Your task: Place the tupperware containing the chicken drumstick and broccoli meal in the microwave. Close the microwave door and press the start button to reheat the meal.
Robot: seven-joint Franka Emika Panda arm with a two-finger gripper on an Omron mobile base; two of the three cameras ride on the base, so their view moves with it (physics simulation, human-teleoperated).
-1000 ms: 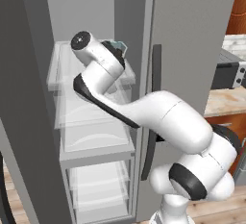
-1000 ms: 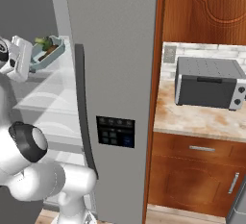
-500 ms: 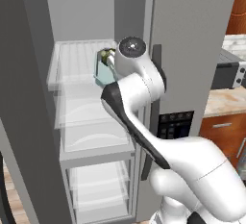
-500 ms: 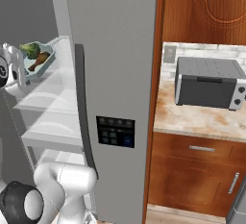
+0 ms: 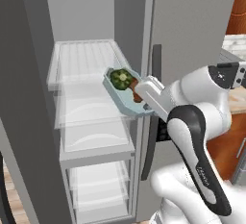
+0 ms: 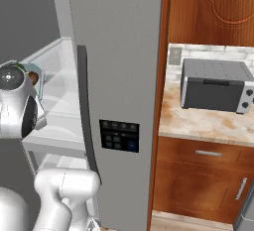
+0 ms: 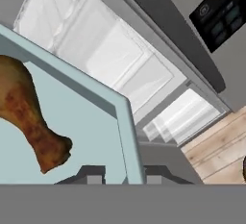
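Observation:
My gripper (image 5: 141,97) is shut on the near rim of the pale blue-green tupperware (image 5: 124,104), holding it tilted in the air in front of the open fridge's upper shelf. The broccoli (image 5: 120,78) lies at the tub's far end and the brown chicken drumstick (image 5: 136,94) lies next to the fingers. In the hand view the drumstick (image 7: 29,112) rests on the tub floor, and the tupperware rim (image 7: 130,141) runs between the fingertips (image 7: 94,172). A sliver of the tupperware (image 6: 39,80) peeks out behind the arm in the right base view. The microwave is out of view.
The open fridge has pale shelves (image 5: 86,59) stacked behind and below the tub. Its shut right door (image 6: 119,51) carries a dark vertical handle (image 5: 154,122) and a control panel (image 6: 119,136). A grey toaster oven (image 6: 214,85) stands on the stone counter (image 6: 203,122) to the right.
The arm has swung round and drawn the tupperware out of the fridge's upper shelf, down and toward the base. The grip on the tub has held throughout.

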